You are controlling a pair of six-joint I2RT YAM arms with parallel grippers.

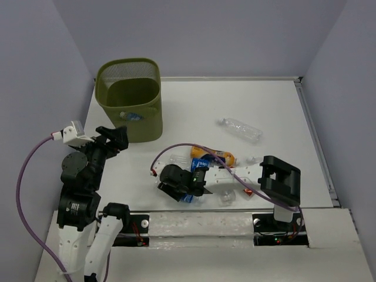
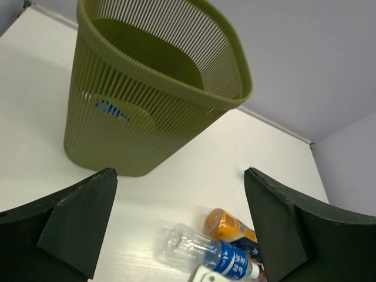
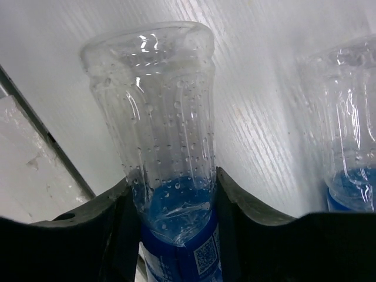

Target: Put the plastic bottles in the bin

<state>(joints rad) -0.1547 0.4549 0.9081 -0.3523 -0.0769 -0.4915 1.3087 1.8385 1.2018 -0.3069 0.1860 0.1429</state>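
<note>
Two-arm rig, black and white
Left arm: black joints, white base link. Right arm: white link, black wrist. Purple cables; dark matte fingers.

Upright olive bin far left; bottles lie clustered nearer, one apart.

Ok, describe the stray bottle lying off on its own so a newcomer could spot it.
Find the olive-green bin at the far left of the table, then look right across its white top. A clear bottle lies on its side there, alone. Unlike the orange bottle and the blue-labelled bottle held by the right gripper nearer the arms, it shows no colour and touches nothing.
</note>
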